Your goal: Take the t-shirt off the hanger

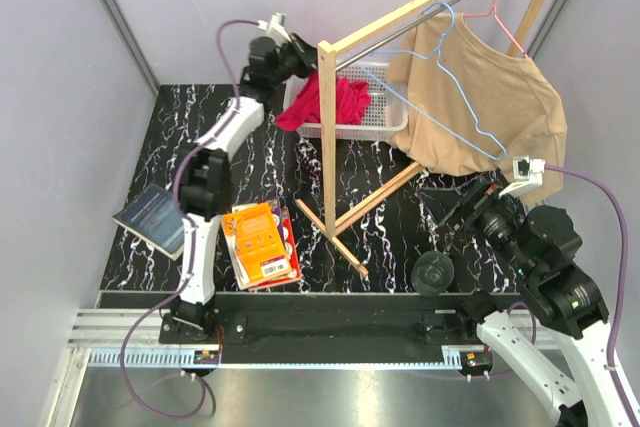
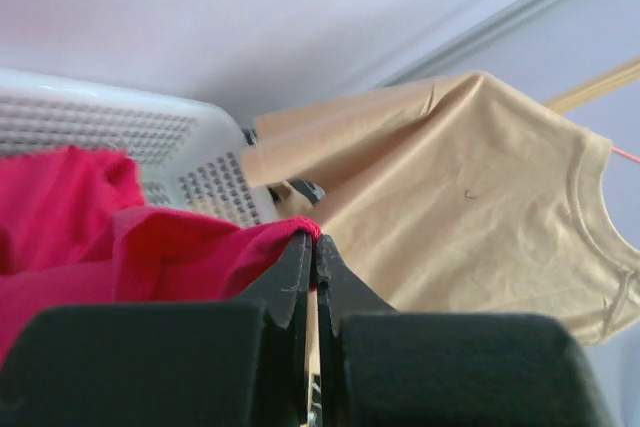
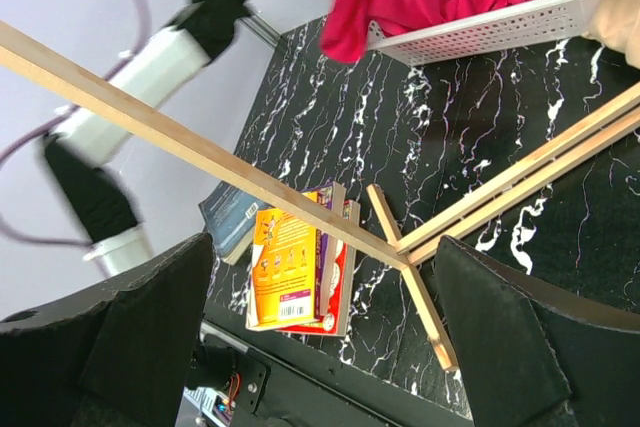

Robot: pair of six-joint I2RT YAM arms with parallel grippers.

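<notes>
A tan t-shirt (image 1: 500,107) (image 2: 470,207) hangs on a pink hanger (image 1: 500,12) from the rail of a wooden rack (image 1: 328,137). In front of it an empty blue hanger (image 1: 455,97) hangs on the same rail. A red garment (image 1: 335,102) (image 2: 100,237) lies in and over the rim of a white basket (image 1: 385,122). My left gripper (image 1: 300,59) (image 2: 315,242) is well above that rim, shut with a fold of the red cloth pinched at its tips. Low on the right, below the tan shirt's hem, my right gripper (image 1: 455,207) (image 3: 325,337) stands open, holding nothing.
An orange book on a small stack (image 1: 262,242) (image 3: 295,267) and a dark book (image 1: 152,217) lie at the front left. The rack's crossed wooden foot (image 1: 345,222) (image 3: 410,277) spans the middle. A black round object (image 1: 435,272) sits near the right arm's base.
</notes>
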